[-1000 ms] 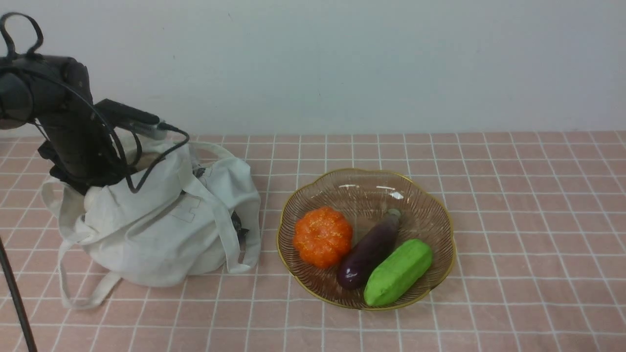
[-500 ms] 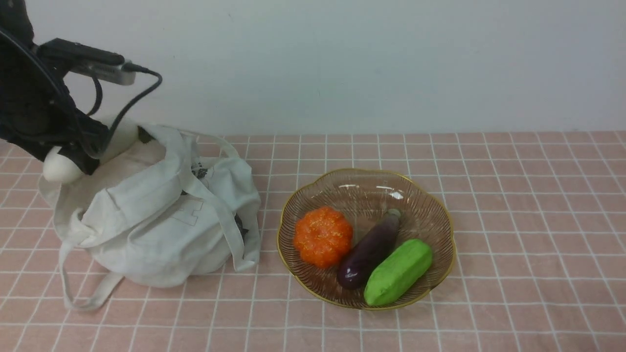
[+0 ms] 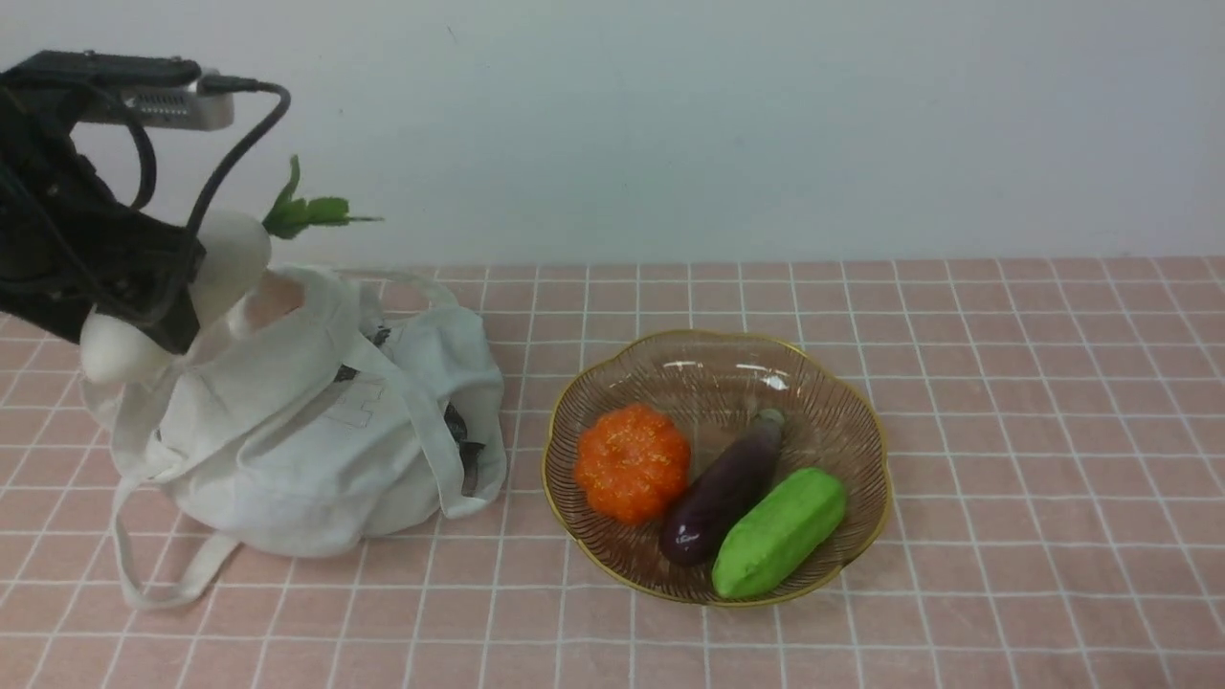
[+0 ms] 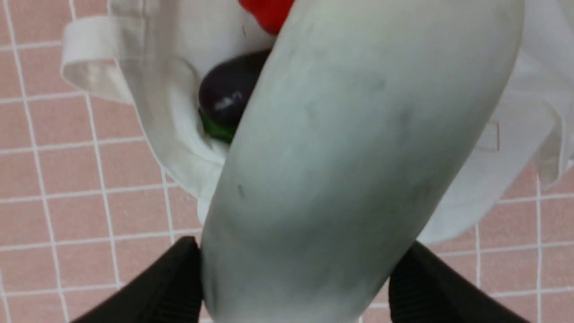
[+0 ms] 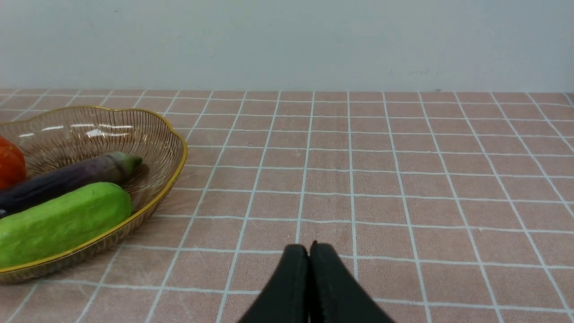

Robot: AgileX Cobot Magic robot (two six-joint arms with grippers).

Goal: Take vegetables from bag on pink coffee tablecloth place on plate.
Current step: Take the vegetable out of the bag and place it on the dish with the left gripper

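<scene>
Left claw (image 3: 144,301) is clamping radish (image 3: 230,258), holding it over bag (image 3: 316,431) mouth. Right claw (image 5: 309,269) is idling closed, empty. Plate (image 3: 718,368) is carrying pumpkin (image 3: 632,461), eggplant (image 3: 718,498), cucumber (image 3: 777,531); radish transfer is pending, more vegetables (image 4: 224,94) showing inside bag.

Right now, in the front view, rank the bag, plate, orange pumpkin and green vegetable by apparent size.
1. bag
2. plate
3. green vegetable and orange pumpkin: one longer, one rounder, too close to rank.

Plain pale grey-white wall (image 3: 727,115), matte and evenly lit, a few faint marks on it.
</scene>
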